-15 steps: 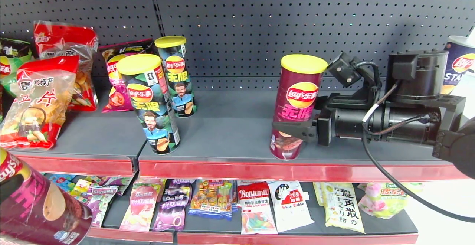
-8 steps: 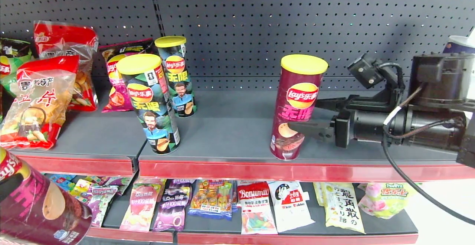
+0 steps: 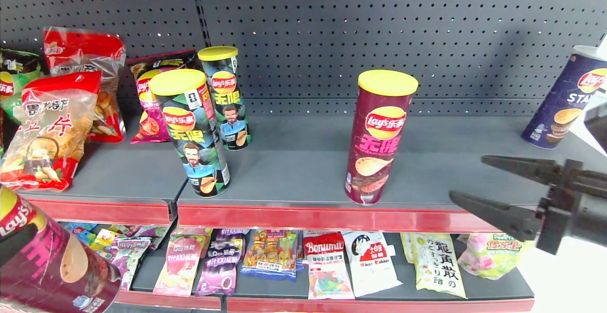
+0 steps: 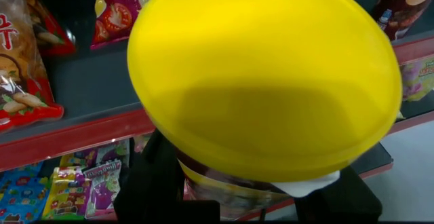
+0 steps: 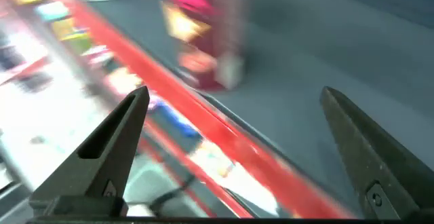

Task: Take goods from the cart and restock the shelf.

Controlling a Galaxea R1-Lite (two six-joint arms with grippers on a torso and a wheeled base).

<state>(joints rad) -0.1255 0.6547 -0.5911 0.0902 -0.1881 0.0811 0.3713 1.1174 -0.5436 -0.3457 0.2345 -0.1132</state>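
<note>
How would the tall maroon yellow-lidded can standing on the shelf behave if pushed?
The tall maroon yellow-lidded can probably tips easily, being narrow and upright. Near the shelf's red front edge, it might fall off, then roll.

Second maroon can (image 3: 47,265), low left of standing maroon can (image 3: 381,137), cropped at frame corner; in left wrist view, yellow lid (image 4: 264,75) hides most of its body. Right wrist view: standing maroon can blurred.

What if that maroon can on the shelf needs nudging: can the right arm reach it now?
Probably yes: the right gripper hangs open to the right of the maroon can, with bare shelf between them.
</note>
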